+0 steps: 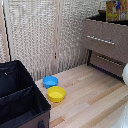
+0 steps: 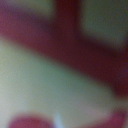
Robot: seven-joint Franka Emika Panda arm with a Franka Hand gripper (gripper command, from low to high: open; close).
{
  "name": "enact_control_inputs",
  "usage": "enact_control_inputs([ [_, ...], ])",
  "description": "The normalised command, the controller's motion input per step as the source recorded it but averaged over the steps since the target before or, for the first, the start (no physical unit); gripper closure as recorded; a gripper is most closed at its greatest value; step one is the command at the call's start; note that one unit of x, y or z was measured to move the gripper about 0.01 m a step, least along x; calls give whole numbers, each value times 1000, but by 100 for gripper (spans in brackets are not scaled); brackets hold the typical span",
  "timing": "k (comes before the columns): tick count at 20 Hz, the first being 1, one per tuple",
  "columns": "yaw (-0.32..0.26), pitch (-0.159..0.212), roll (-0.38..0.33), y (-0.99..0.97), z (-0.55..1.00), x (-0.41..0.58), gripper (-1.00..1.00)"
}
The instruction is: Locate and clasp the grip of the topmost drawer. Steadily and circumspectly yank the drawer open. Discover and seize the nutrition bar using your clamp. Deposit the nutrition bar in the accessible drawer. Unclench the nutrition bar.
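Observation:
A brown cabinet stands at the exterior view's right. Its top drawer (image 1: 105, 40) has a long metal handle (image 1: 101, 40), and its front stands forward of the lower drawer (image 1: 107, 63). A yellow-and-red printed packet, the nutrition bar (image 1: 116, 9), shows at the top right, above the cabinet. Only a white rounded part of the arm (image 1: 125, 74) shows at the right edge; the gripper itself is out of view. The wrist view is a close blur of dark red bands (image 2: 75, 45) and pale patches, and no fingers can be made out in it.
A blue bowl (image 1: 50, 81) and a yellow bowl (image 1: 56, 93) sit on the light wooden table (image 1: 90, 100). A black open box (image 1: 20, 97) stands at the exterior view's lower left. A pale woven screen (image 1: 45, 35) closes off the back.

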Motion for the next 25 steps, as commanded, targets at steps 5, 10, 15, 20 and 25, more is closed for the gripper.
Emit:
enact_control_inputs([
  [5, -23, -22, 23, -13, 66, 95, -100],
  [10, 0, 0, 1, 0, 265, 227, -100],
  [15, 0, -23, 4, 4, 499, 361, -100],
  [20, -21, -87, 11, 6, 811, 397, -100],
  [25, -36, -72, 0, 46, 843, 321, -100],
])
